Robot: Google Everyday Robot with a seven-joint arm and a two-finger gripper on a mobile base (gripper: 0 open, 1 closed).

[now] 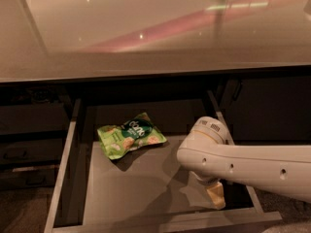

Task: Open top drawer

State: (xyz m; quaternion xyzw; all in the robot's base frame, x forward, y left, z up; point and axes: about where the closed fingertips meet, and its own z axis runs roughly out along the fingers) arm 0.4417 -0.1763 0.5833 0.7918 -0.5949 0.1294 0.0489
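The top drawer (62, 178) stands pulled far out under the counter, with a pale metal rim and a light grey floor (146, 183). Its front panel and handle lie at the bottom edge of the view, mostly cut off. A green snack bag (130, 135) lies on the floor at the back left. My white arm (243, 164) reaches in from the right. My gripper (216, 196) hangs below the wrist, inside the drawer at its front right corner, mostly hidden by the wrist.
A glossy pale countertop (146, 28) overhangs the drawer. Narrower dark drawer fronts (22, 152) stack at the left. A dark cabinet (272, 110) stands at the right.
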